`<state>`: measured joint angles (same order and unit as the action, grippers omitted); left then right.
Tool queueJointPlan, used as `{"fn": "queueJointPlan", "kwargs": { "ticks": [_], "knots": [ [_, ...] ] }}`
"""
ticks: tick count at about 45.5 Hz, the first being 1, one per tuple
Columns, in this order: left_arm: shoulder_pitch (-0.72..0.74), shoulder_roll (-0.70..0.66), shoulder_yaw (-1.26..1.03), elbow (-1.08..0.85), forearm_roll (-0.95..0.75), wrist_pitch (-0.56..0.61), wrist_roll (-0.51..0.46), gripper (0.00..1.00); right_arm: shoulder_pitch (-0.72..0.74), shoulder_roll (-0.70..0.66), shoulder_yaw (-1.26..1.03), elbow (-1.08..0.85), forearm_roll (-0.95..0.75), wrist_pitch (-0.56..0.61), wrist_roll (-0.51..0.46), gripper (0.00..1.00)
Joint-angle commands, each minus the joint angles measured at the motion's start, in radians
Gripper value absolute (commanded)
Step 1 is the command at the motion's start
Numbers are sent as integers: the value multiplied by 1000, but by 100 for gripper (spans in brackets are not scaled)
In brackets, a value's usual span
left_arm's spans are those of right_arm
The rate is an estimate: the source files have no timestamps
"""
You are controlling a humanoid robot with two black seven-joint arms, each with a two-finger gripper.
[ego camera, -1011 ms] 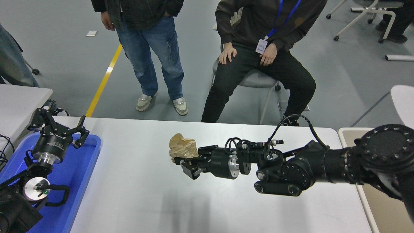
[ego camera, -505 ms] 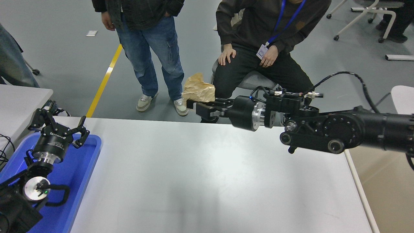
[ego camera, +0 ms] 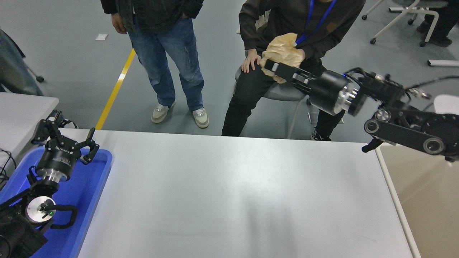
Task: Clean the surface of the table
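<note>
The table surface (ego camera: 229, 193) is a wide white-grey top filling the lower half of the head view. My right gripper (ego camera: 274, 66) is raised high above the table's far edge and is shut on a crumpled brown paper ball (ego camera: 281, 50), held up in front of a seated person. My left gripper (ego camera: 64, 141) is open and parked at the lower left above the blue tray (ego camera: 91, 190).
A seated person (ego camera: 287, 21) and a standing person (ego camera: 161, 43) are beyond the far edge. A smaller white table (ego camera: 21, 111) stands at the left. A beige bin (ego camera: 426, 200) stands at the table's right end.
My right arm has lifted the brown paper ball higher and swung it up and to the right, away from the table top. The left arm has not moved.
</note>
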<state>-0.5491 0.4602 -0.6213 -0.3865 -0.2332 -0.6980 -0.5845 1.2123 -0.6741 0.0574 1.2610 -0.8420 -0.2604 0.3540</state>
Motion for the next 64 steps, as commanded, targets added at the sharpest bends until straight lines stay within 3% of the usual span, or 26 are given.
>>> {"fn": "queueJointPlan", "kwargs": {
  "ticks": [1,14,26,64],
  "knots": [
    [0,0,0,0,0,0,0,100,-131,-126,136,1,11,1,11,0],
    [0,0,0,0,0,0,0,100,-206,-231,154,-11,101,3,80,0],
    [0,0,0,0,0,0,0,100,-324,-255,154,-144,195,6,191,0],
    [0,0,0,0,0,0,0,100,-583,-151,156,-673,624,247,361,0]
  ]
}}
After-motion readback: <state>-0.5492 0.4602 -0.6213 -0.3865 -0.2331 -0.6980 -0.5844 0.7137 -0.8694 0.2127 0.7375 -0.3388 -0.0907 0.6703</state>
